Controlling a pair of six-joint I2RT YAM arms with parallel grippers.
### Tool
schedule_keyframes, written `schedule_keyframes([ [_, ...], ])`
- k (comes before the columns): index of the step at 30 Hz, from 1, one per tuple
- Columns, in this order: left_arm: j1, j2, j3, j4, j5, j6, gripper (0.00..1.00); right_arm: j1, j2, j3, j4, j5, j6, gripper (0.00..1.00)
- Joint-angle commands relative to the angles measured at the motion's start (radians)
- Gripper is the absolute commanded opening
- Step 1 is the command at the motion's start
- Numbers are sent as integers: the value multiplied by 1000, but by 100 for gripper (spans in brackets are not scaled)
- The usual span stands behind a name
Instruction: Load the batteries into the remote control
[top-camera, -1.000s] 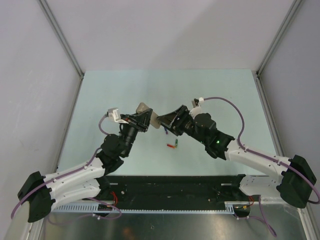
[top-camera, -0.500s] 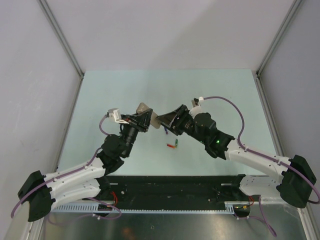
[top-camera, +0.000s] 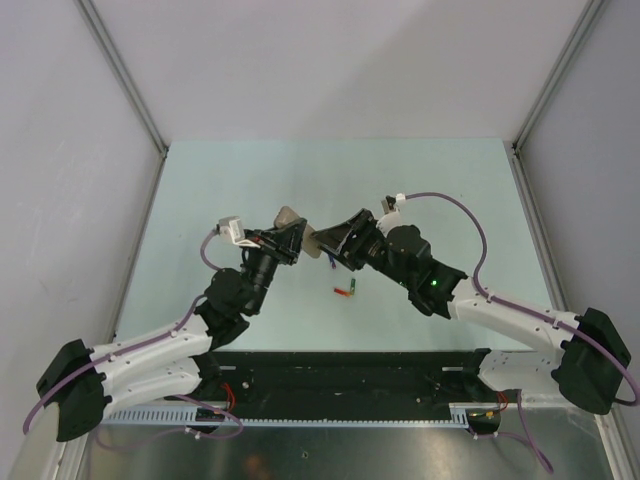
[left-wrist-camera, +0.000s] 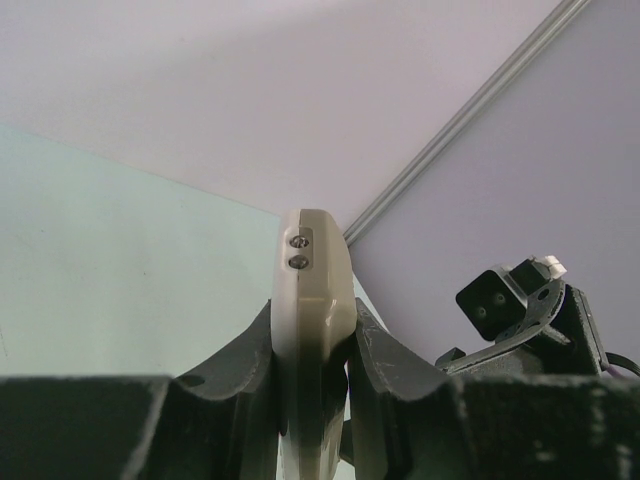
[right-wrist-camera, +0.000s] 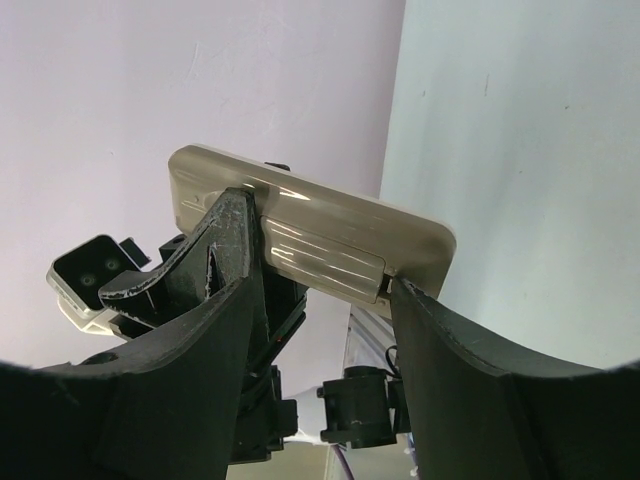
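- Nearest the bases, the batteries (top-camera: 348, 290) lie loose on the counter (top-camera: 200, 200). There's a red one and a green one almost end to end, and neither the left arm (top-camera: 150, 355) nor the right arm (top-camera: 510, 315) is touching them.
- I can't pick out the dark blue one for sure. There's a darkish fleck just under the right jaws, but it's too small to call.
- They look like tiny, light, hard cylinders that'll roll away or squirt out of a sloppy pinch. I'd take one across its middle, not by the ends.
- A bit further in, the remote control (right-wrist-camera: 310, 240) is up in the air, off the counter. It's held by the left arm where the two arms meet mid-counter.
- Left jaws: clamped down tight on the remote control, pinching it edge-on through its thin side. Its end sticks up past the fingertips (left-wrist-camera: 250, 360).
- Right jaws: roughly half open and up against the remote control's back. Only one tip looks to be touching it, at the battery door, so I wouldn't call that a grip.
- The remote control reads as stiff, light plastic, smooth and probably a bit slippery.
- The ribbed patch on its pale back looks like the battery door to me. The best hold is on the long edges, away from that door, so it can slide free.
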Motion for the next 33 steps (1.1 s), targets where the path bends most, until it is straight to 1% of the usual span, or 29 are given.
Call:
schedule_keyframes([
  [1, -23, -11, 3, 65, 43, -32, 0, 7, 18, 49, 40, 9, -3, 62],
  [9, -23, -36, 10, 65, 58, -42, 0, 8, 41, 54, 8, -11, 20, 62],
  [12, -23, -44, 7, 65, 87, -72, 0, 5, 50, 54, 22, -26, 22, 62],
  [16, -23, -57, 0, 65, 109, -127, 0, 3, 61, 54, 78, -37, 22, 61],
  [18, -23, -61, -8, 65, 107, -143, 0, 2, 69, 54, 114, -91, 23, 61],
  [22, -23, -67, -20, 65, 104, -196, 0, 2, 93, 54, 229, -140, 26, 58],
  [33, -23, -56, -39, 65, 92, -275, 0, 11, 115, 54, 313, -180, 36, 57],
])
